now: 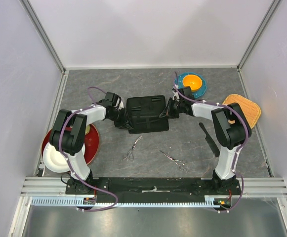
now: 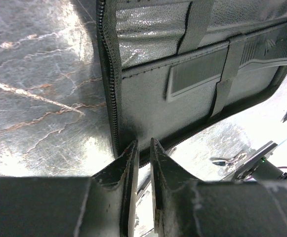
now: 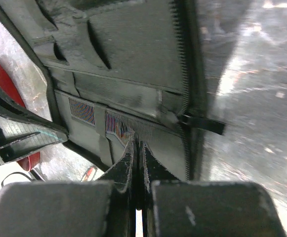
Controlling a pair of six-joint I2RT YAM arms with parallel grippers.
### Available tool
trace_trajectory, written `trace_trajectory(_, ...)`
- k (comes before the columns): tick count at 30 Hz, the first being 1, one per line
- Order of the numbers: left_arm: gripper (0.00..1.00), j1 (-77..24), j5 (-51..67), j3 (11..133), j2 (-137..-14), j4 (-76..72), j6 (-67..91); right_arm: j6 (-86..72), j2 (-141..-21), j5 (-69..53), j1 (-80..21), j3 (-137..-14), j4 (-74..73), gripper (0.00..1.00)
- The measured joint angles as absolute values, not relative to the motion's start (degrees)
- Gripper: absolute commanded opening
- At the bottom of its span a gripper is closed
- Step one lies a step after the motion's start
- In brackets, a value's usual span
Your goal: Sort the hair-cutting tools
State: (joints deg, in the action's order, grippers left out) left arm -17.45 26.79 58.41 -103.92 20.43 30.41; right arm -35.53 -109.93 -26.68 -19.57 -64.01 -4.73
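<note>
The black folding case (image 1: 145, 106) lies open mid-table. My left gripper (image 1: 125, 120) is at its left edge. In the left wrist view the jaws (image 2: 143, 143) stand a narrow gap apart astride the case's (image 2: 148, 98) zipper edge. My right gripper (image 1: 167, 112) is at the right edge, shut (image 3: 137, 144), its tips against the case's inner panel (image 3: 128, 54). I cannot tell whether fabric is pinched. One black comb (image 3: 81, 111) sits under the case's straps. Another comb (image 1: 210, 139) lies at the right. Two silver scissors (image 1: 132, 149) (image 1: 173, 158) lie in front of the case.
A red bowl (image 1: 91, 143) and a white plate (image 1: 54, 158) sit at the left by my left arm. At the back right are an orange bowl on a blue plate and an orange woven mat (image 1: 244, 109). Walls enclose the table on three sides.
</note>
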Motion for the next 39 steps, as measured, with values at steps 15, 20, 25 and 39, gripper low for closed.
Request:
trace_trajectory(15, 0.20, -18.5, 26.0, 58.0, -103.4, 20.7, 30.5, -41.9, -113.7, -25.8, -24.5, -64.2, 4.0, 0.01)
trace_trajectory(20, 0.19, -18.5, 26.0, 58.0, -103.4, 20.8, 30.6, -42.6, -114.5, -25.8, -24.9, -64.2, 5.1, 0.29)
trace_trajectory(25, 0.18, -18.5, 25.8, 58.1, -103.4, 21.4, 30.6, -42.3, -114.5, -25.9, -25.3, -65.1, 4.8, 0.57)
trace_trajectory(39, 0.16, -18.8, 25.2, 58.5, -103.5, 24.0, 30.7, -38.9, -113.8, -24.3, -24.2, -68.1, -1.9, 0.57)
